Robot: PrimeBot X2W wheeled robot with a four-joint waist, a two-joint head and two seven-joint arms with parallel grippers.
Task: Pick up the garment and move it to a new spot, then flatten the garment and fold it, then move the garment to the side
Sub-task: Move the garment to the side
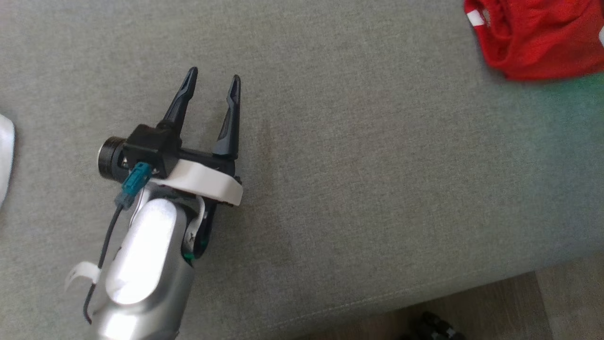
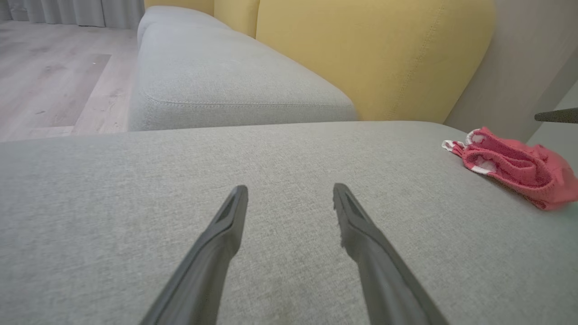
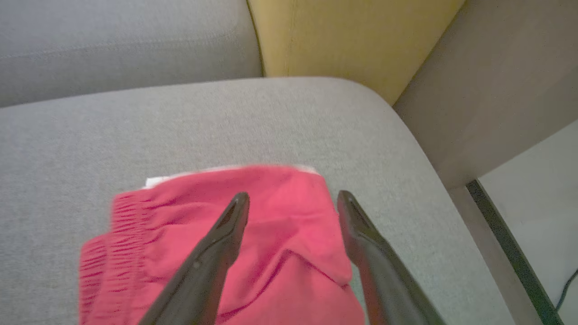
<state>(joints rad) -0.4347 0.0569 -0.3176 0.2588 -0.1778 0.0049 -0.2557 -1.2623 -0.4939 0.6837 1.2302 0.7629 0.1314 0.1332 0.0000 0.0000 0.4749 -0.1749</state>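
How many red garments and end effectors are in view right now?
Red garments: 1 (red garment)
End effectors: 2 (left end effector, right end effector), both open
Total: 3

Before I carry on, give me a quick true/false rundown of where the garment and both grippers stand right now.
1. The garment lies on the grey seat cushion. True.
2. The left gripper is shut on the garment. False: it is open over bare cushion, well apart from the garment.
3. The right gripper is open, its fingers pointing at the garment. True.
4. The garment is blue. False: it is red with white trim.
5. The backrest is grey like the seat. False: it is yellow.
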